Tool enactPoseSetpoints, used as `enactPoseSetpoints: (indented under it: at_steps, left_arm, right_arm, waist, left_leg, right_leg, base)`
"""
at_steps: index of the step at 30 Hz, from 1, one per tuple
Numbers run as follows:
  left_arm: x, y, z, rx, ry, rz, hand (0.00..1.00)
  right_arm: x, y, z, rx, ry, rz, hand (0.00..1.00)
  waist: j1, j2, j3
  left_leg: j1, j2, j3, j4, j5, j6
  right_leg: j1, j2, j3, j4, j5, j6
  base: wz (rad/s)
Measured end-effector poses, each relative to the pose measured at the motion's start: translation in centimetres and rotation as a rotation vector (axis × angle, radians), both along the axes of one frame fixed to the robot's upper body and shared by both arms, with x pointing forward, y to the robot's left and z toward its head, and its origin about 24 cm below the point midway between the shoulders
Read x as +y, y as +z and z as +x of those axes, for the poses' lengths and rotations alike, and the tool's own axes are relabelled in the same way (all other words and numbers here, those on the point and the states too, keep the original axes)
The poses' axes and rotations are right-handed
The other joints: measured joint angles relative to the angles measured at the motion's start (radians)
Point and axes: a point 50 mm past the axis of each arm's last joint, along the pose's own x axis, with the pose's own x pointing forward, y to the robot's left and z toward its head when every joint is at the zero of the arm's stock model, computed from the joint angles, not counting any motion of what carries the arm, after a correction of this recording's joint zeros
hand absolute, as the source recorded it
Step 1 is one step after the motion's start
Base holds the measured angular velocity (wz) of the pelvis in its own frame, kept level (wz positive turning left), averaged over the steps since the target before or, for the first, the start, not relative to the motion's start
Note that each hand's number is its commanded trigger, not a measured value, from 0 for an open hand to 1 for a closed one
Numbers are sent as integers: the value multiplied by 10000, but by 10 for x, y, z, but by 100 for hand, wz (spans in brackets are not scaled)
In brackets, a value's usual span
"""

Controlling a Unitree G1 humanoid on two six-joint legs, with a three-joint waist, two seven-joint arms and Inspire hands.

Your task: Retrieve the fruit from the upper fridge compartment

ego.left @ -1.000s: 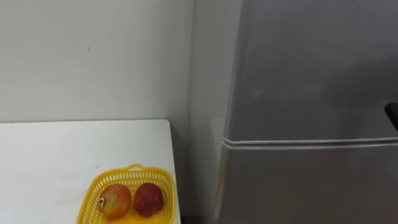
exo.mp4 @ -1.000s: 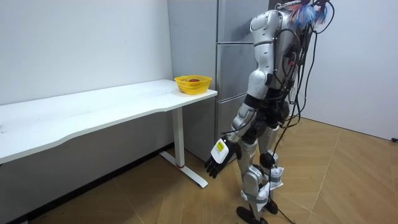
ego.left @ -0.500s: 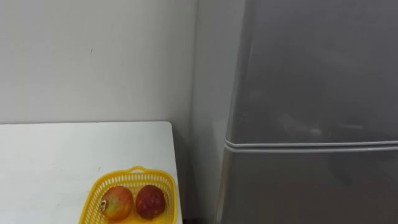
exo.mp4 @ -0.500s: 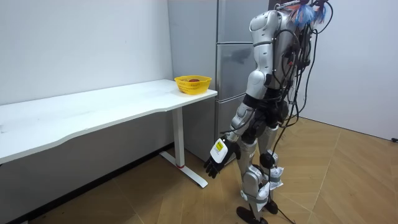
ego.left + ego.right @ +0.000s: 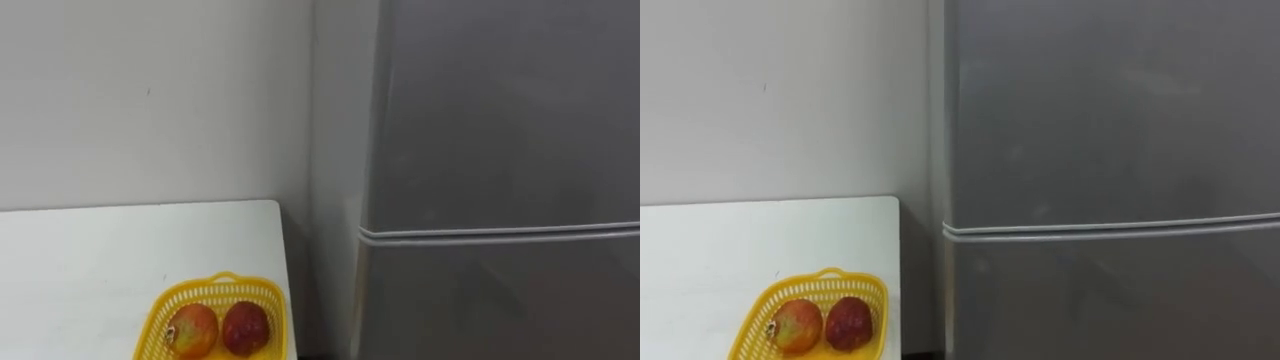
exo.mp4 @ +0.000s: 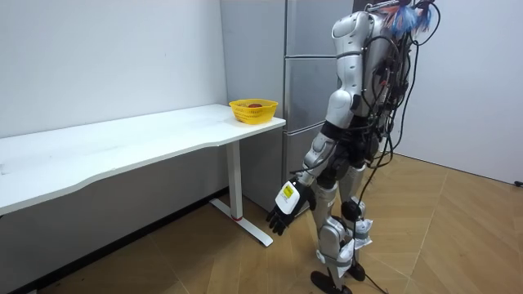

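Observation:
The grey fridge (image 5: 500, 110) stands right in front of me with its upper door shut. A seam (image 5: 500, 232) parts that door from the lower one (image 5: 1110, 300), which is shut too. In the room view I stand upright close to the fridge (image 6: 306, 90), facing it. My left hand (image 6: 286, 211) hangs low beside my thigh, fingers relaxed and holding nothing.
A white table (image 5: 100, 260) reaches up to the fridge's left side. Near its corner sits a yellow basket (image 5: 222, 281) holding two reddish fruits (image 5: 192, 328) (image 5: 245, 326). The table (image 6: 122, 143) runs along the wall, and wooden floor (image 6: 458, 229) lies open behind me.
A dark shape at the right edge of the left eye view one second ago is gone. The picture has shifted slightly, which is the camera's own move. My left hand still hangs.

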Motion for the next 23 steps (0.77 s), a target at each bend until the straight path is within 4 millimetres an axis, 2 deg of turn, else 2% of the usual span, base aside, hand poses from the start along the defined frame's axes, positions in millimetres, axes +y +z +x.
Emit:
enactPoseSetpoints:
  at_steps: [3, 4, 9, 13, 18, 23]
  left_arm:
    - [-1, -1, 3, 179, -239, -242, 0]
    - [-1, -1, 3, 217, -218, -272, 0]
    - [-7, -4, 1, 677, -632, -228, 0]
    - [-10, -5, 0, 825, -530, -287, 0]
    - [-15, -8, 2, 1256, -889, -428, 0]
    - [-18, -9, 7, 1435, -1045, -635, 0]
  right_arm:
    - [13, -14, -33, 1101, -714, 1577, 0]
    - [15, -16, -37, 1238, -795, 1819, 0]
    - [37, -26, -65, 3085, 614, 3361, 0]
    - [45, -29, -72, 4150, 1948, 3893, 0]
    - [54, -32, -64, 5229, 3772, 4362, 0]
    - [57, -34, -56, 5443, 4195, 4696, 0]
  waist:
    - [-28, 1, 6]
    - [-20, 2, 6]
    - [42, 20, 16]
    - [38, 76, 19]
    - [147, 172, 30]
    - [174, 197, 36]
  left_leg:
    - [44, -63, -218, -84, -8, 12]
    - [46, -66, -220, -85, -9, 14]
    - [91, -80, -228, -76, -13, 23]
    - [129, -78, -229, -83, -14, 23]
    - [216, -80, -229, -87, -15, 25]
    - [219, -79, -239, -94, -14, 25]
  right_leg:
    - [90, -28, -64, -85, -55, 50]
    - [91, -31, -66, -81, -57, 53]
    - [138, -37, -71, -78, -56, 56]
    - [150, -35, -77, -81, -57, 55]
    - [203, -39, -73, -42, -67, 50]
    - [216, -40, -83, -35, -69, 46]
  base:
    - [14]
    - [8]
    - [0]
    - [0]
    - [0]
    - [0]
